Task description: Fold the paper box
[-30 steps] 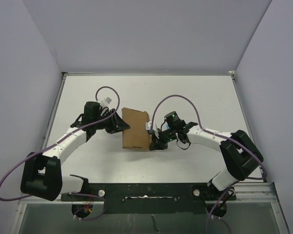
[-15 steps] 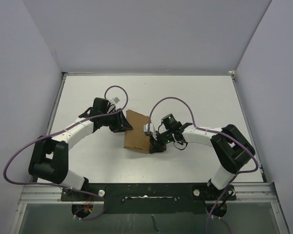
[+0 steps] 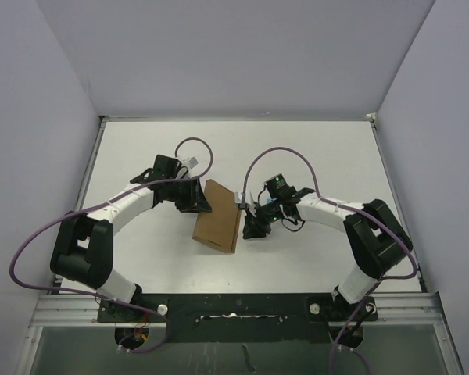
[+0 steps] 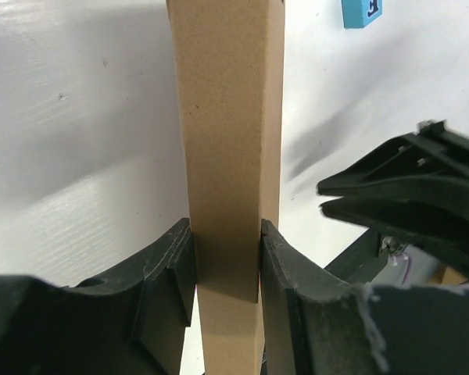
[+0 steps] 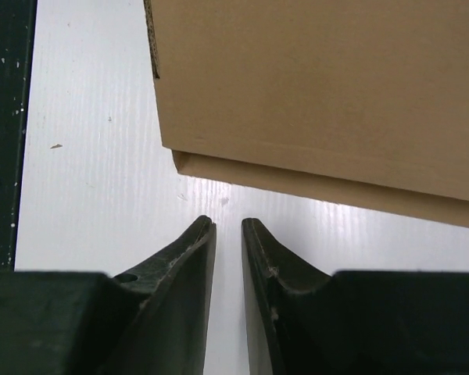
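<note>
The paper box is a slim brown cardboard box lying tilted at the table's middle. My left gripper is shut on its far left edge; in the left wrist view the box stands edge-on, pinched between both pads at the gripper. My right gripper sits just right of the box, jaws nearly together with nothing between them. In the right wrist view the gripper points at the box's near corner, a small gap apart from it.
A small blue piece is mounted on my right gripper. The right gripper's black fingers show to the right of the box in the left wrist view. Grey walls surround the table.
The box has turned and shifted, its near end swinging toward the front. My left gripper turned with it. My right gripper has come slightly off the box's right edge.
</note>
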`<act>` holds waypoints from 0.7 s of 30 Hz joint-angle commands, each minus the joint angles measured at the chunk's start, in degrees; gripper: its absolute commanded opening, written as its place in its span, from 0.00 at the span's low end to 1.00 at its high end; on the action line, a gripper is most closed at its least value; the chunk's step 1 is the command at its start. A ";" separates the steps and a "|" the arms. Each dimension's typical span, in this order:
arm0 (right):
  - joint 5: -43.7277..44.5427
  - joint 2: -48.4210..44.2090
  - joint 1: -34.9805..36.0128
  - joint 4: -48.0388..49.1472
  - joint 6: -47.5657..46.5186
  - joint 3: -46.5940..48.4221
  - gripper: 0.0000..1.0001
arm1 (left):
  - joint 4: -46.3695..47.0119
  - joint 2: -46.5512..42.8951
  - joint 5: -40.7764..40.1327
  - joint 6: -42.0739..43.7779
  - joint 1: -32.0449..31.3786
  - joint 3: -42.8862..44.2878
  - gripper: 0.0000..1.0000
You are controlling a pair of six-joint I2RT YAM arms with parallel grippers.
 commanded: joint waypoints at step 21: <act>-9.45 2.44 -19.49 20.41 36.67 -3.78 0.42 | -12.94 3.50 2.41 36.56 -5.45 7.45 0.04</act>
